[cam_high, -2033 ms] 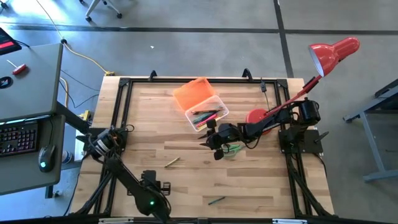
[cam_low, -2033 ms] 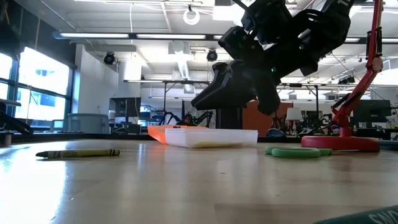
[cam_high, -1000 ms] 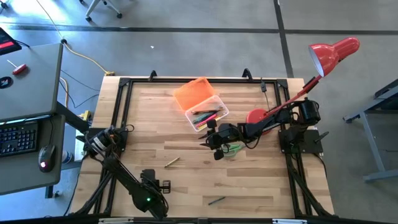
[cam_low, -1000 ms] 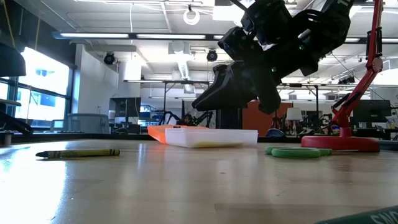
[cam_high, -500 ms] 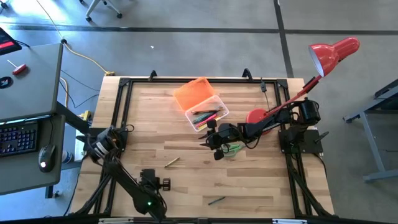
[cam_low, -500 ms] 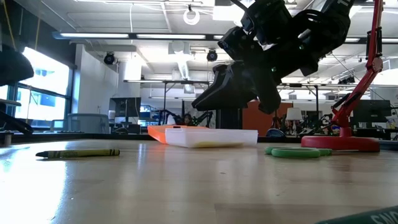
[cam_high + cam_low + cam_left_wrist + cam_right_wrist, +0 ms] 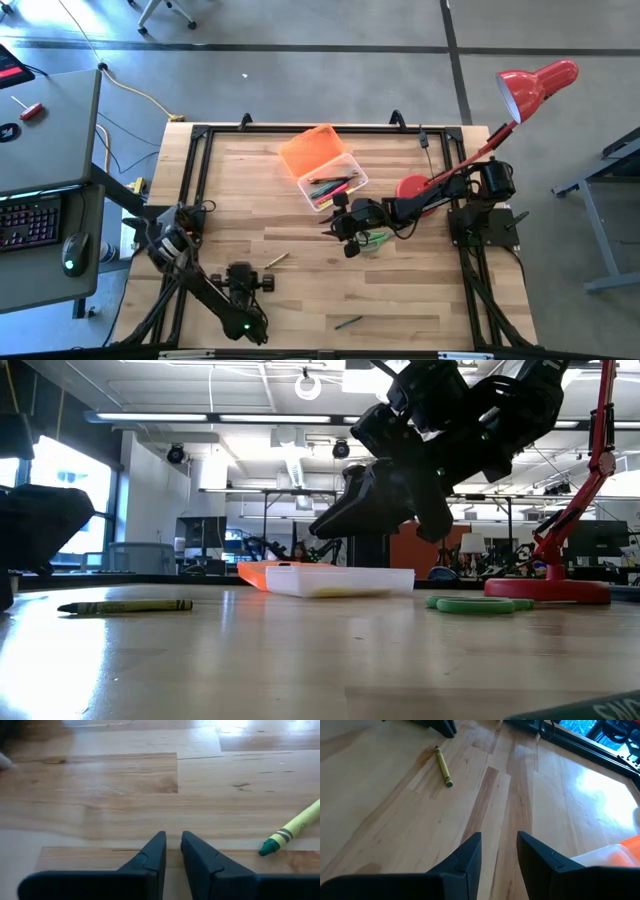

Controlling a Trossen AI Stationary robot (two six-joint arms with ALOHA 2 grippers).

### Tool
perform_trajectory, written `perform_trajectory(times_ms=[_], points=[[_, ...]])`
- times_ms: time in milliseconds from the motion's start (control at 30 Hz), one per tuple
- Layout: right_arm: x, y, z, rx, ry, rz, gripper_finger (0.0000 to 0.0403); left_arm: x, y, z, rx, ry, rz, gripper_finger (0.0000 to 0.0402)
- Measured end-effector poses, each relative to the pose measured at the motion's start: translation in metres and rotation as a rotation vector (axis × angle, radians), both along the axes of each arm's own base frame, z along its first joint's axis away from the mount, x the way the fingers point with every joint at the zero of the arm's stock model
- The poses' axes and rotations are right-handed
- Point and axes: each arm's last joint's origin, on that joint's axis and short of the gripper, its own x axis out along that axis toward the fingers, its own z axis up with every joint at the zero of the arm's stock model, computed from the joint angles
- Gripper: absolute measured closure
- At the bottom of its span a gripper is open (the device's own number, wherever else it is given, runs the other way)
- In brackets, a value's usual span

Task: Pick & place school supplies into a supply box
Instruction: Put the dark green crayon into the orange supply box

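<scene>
Left claw [image 7: 171,851] sits low over the worktop [image 7: 300,290] near the front-left, fingers a narrow slit apart, pinching nothing. A yellow crayon with a green tip [image 7: 292,828] lies just beside it. Right claw [image 7: 499,851] hovers mid-table, fingers slightly spread and empty, near the supply box [image 7: 335,186]. That's a clear tray with pens inside and its orange lid [image 7: 310,151] flipped open on the far side.

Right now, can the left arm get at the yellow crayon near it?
Probably yes. The left gripper sits low by the table's near-left side, with the yellow crayon just ahead and slightly to one side. Only bare wood lies between them. Its fingers stand narrowly apart, so they may need to open.
</scene>
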Motion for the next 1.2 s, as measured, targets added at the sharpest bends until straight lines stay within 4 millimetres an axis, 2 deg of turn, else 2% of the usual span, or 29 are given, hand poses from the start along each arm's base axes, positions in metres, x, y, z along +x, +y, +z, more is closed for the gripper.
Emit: perform_trajectory(times_ms=[267,433,600,800,1000,1200], points=[[0.000,0.000,0.001,0.004,-0.007,-0.003,0.0299,0.014,-0.024,0.057,-0.155,0.031,0.071,0.0320],[0.000,0.001,0.000,0.005,0.000,-0.001,0.0299,0.019,-0.035,0.066,-0.250,0.025,0.083,0.0307],[0.000,0.001,0.000,0.024,0.003,-0.003,0.0299,0.018,-0.041,0.048,-0.289,-0.042,0.045,0.0289],[0.000,0.001,0.000,0.027,0.004,-0.002,0.0299,0.015,-0.041,0.025,-0.256,-0.035,0.049,0.0278],[0.000,0.001,0.000,0.026,0.002,-0.002,0.0299,0.011,-0.044,0.011,-0.187,-0.063,0.065,0.0295],[0.000,0.001,0.000,0.023,0.002,-0.001,0.0299,0.012,-0.042,0.007,-0.159,-0.058,0.066,0.0318]])
